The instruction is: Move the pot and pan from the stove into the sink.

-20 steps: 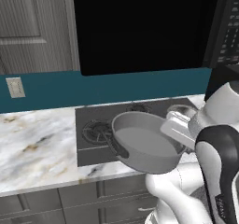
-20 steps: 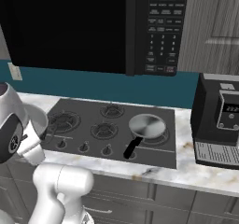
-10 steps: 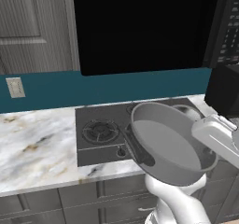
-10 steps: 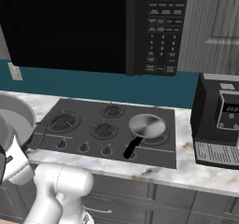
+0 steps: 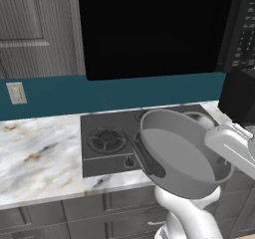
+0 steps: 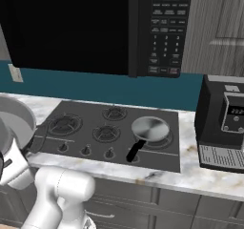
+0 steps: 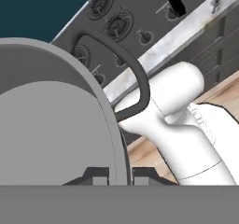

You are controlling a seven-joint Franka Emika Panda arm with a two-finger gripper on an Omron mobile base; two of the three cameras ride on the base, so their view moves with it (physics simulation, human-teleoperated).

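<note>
The pot point(image 5: 179, 156) is a wide grey metal vessel with dark loop handles, held tilted in the air in front of the stove point(image 5: 104, 138). My gripper point(image 5: 215, 139) is shut on its rim at the right side. In the hand view the pot's wall point(image 7: 56, 125) runs between my fingertips point(image 7: 100, 178), and one loop handle point(image 7: 140, 85) arches over the stove's knobs. From the right side the pot point(image 6: 14, 123) hangs at the far left. The pan point(image 6: 150, 130) rests on the stove's point(image 6: 95, 132) front right burner, dark handle toward the front. The sink is out of view.
A black microwave point(image 6: 162, 32) hangs over the stove. A dark coffee machine point(image 6: 224, 128) stands on the counter right of it. Marble counter point(image 5: 40, 153) stretches left of the stove, with a wall outlet point(image 5: 16, 92) above it.
The pot has risen off the stove and come nearer the cameras, swinging right in the left base view and tilting more. The pan has stayed put.
</note>
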